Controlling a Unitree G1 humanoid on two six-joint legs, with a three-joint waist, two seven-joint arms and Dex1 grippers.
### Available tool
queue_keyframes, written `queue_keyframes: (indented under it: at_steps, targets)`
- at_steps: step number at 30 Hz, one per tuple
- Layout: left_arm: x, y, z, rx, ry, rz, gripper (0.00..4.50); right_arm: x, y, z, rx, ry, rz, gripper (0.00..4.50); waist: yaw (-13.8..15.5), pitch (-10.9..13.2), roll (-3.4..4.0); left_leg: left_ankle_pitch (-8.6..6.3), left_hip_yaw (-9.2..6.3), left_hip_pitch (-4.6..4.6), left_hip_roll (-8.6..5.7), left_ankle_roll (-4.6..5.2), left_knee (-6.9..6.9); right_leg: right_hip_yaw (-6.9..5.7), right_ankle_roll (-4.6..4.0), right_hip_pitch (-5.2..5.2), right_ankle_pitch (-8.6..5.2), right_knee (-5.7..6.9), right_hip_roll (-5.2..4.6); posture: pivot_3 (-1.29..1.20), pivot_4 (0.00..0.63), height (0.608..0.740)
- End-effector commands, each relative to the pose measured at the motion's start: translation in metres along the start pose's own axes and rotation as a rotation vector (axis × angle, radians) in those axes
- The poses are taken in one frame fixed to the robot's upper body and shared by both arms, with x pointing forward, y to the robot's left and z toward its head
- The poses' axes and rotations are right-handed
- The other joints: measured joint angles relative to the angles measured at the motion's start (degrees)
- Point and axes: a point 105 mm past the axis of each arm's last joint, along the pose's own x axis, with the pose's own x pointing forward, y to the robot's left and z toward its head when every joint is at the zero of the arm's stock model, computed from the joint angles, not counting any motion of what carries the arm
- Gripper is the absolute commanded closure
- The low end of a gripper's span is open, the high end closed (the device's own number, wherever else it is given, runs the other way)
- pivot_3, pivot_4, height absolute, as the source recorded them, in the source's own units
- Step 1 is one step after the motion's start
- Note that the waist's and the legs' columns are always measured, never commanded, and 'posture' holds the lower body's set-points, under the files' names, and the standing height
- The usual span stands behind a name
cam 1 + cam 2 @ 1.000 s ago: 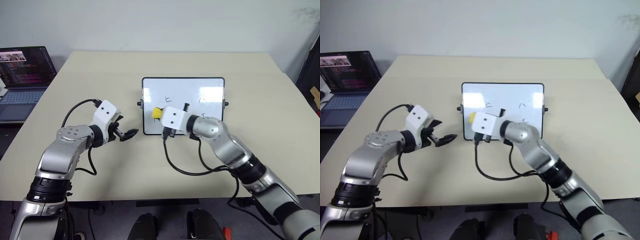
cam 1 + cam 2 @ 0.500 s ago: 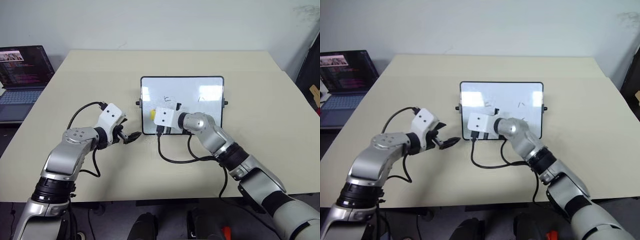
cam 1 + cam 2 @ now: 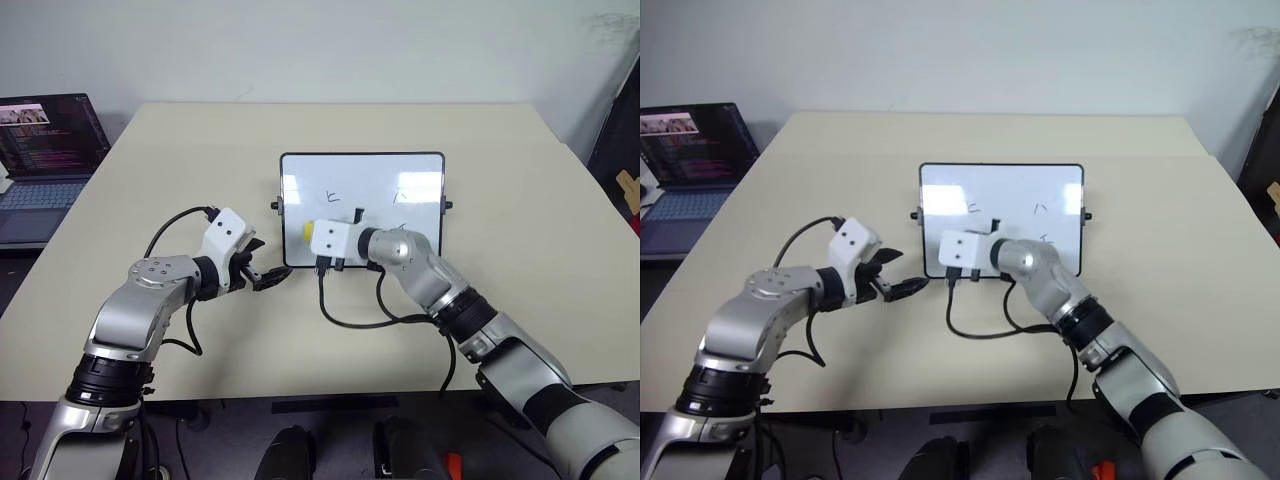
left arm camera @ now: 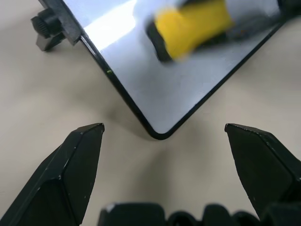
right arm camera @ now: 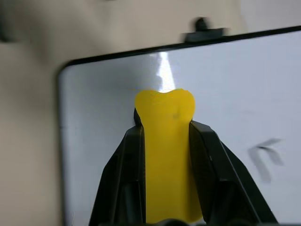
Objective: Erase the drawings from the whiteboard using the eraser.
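Note:
The whiteboard (image 3: 362, 175) lies flat on the middle of the table, black-framed with side knobs. Three small dark drawings show on it: one left of centre (image 3: 335, 196), one to the right (image 3: 400, 196) and one lower right (image 3: 402, 227). My right gripper (image 5: 164, 155) is shut on the yellow eraser (image 3: 311, 230), holding it over the board's near-left part; I cannot tell whether it touches the surface. One drawing (image 5: 265, 153) lies beside the eraser (image 5: 164, 136). My left gripper (image 4: 164, 134) stands open just off the board's near-left corner (image 4: 157, 134), holding nothing.
An open laptop (image 3: 48, 150) sits on a separate surface at the far left. The beige table (image 3: 520, 260) has free room all around the board. A black cable (image 3: 350, 320) from my right wrist loops over the table in front of the board.
My right arm has moved a little left and lower, keeping the eraser over the board's near-left part. The left gripper has stayed open near the board's corner.

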Motion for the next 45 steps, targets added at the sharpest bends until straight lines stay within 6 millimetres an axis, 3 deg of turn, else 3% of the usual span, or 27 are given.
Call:
queue_keyframes:
  at_steps: [1, 10, 12, 16, 18, 23, 29, 35, 38, 42, 45]
  targets:
    - [-0.004, -0.002, 0.017, 0.043, -0.064, -0.009, 0.0, -0.002, -0.015, 0.0, -0.025, -0.002, -0.064, 3.52, -0.02, 0.0, 0.0, 0.01, 0.0, 0.0, 0.0, -0.02, 0.0, 0.01, 0.0, 0.0, 0.0, -0.02, 0.0, 0.0, 0.15, 0.74]
    - [-0.003, -0.005, 0.016, 0.037, -0.067, -0.022, 0.0, 0.0, 0.021, -0.004, -0.014, 0.008, 0.085, 3.52, -0.07, 0.0, 0.0, -0.02, 0.03, 0.0, 0.04, 0.03, -0.01, 0.03, 0.0, 0.0, 0.0, -0.05, 0.01, 0.0, 0.15, 0.74]
    - [-0.002, -0.005, 0.016, 0.037, -0.069, -0.021, 0.0, 0.0, 0.018, -0.003, -0.01, 0.001, 0.058, 3.52, -0.06, -0.01, 0.0, -0.03, 0.02, 0.01, 0.04, 0.04, -0.01, 0.03, 0.0, 0.01, 0.0, -0.05, 0.02, 0.0, 0.15, 0.74]
    - [0.0, -0.001, 0.02, 0.037, -0.092, -0.005, 0.0, -0.009, -0.01, 0.002, 0.119, -0.051, -0.06, 3.52, -0.04, 0.0, 0.0, -0.02, 0.02, 0.01, 0.04, 0.04, -0.01, 0.02, 0.0, 0.01, 0.0, -0.02, 0.02, 0.0, 0.15, 0.74]
    - [0.001, 0.0, 0.022, 0.035, -0.102, 0.001, 0.0, -0.021, -0.015, 0.003, 0.261, -0.082, -0.059, 3.52, 0.1, 0.0, 0.0, -0.01, 0.01, -0.02, 0.04, 0.02, -0.01, 0.02, 0.0, 0.0, 0.0, -0.03, 0.02, 0.0, 0.15, 0.74]
    - [0.004, -0.002, 0.026, 0.042, -0.125, -0.019, 0.0, -0.064, -0.004, 0.001, 0.499, -0.115, -0.003, 3.52, 0.21, 0.0, 0.0, -0.02, -0.04, -0.17, 0.05, 0.03, -0.02, -0.02, 0.02, -0.01, -0.01, -0.19, 0.0, 0.0, 0.15, 0.74]
    - [0.011, 0.001, 0.04, 0.043, -0.195, -0.01, 0.0, -0.111, 0.007, -0.031, 0.538, 0.008, -0.047, 3.52, 0.22, 0.0, 0.0, -0.09, -0.03, -0.16, 0.04, 0.15, -0.03, -0.04, 0.02, -0.02, -0.02, -0.18, 0.01, 0.0, 0.15, 0.74]
    - [0.017, 0.006, 0.049, 0.025, -0.25, 0.028, 0.0, -0.143, 0.028, -0.056, 0.56, 0.111, -0.101, 3.52, 0.03, 0.0, 0.0, -0.1, 0.03, -0.08, 0.06, 0.17, -0.02, 0.01, 0.03, 0.02, -0.02, -0.14, 0.03, 0.0, 0.15, 0.74]
    - [0.021, 0.002, 0.048, 0.026, -0.255, 0.025, 0.0, -0.145, 0.033, -0.055, 0.679, 0.089, -0.161, 3.52, -0.09, 0.0, 0.0, -0.09, 0.06, -0.07, 0.08, 0.16, -0.01, 0.05, 0.03, 0.02, -0.02, -0.11, 0.03, 0.0, 0.15, 0.74]
    - [0.023, -0.001, 0.053, 0.008, -0.293, 0.025, 0.0, -0.138, 0.022, -0.037, 0.91, -0.063, -0.261, 3.52, 0.01, 0.0, 0.0, -0.09, 0.04, -0.02, 0.1, 0.16, 0.0, 0.04, 0.01, 0.03, -0.01, -0.03, 0.04, 0.0, 0.15, 0.74]
    - [0.024, -0.002, 0.054, 0.002, -0.302, 0.023, 0.0, -0.132, 0.019, -0.034, 0.94, -0.081, -0.289, 3.52, 0.16, 0.0, 0.0, -0.08, 0.01, -0.03, 0.06, 0.15, 0.04, 0.03, 0.02, 0.05, -0.01, -0.04, 0.04, 0.0, 0.15, 0.74]
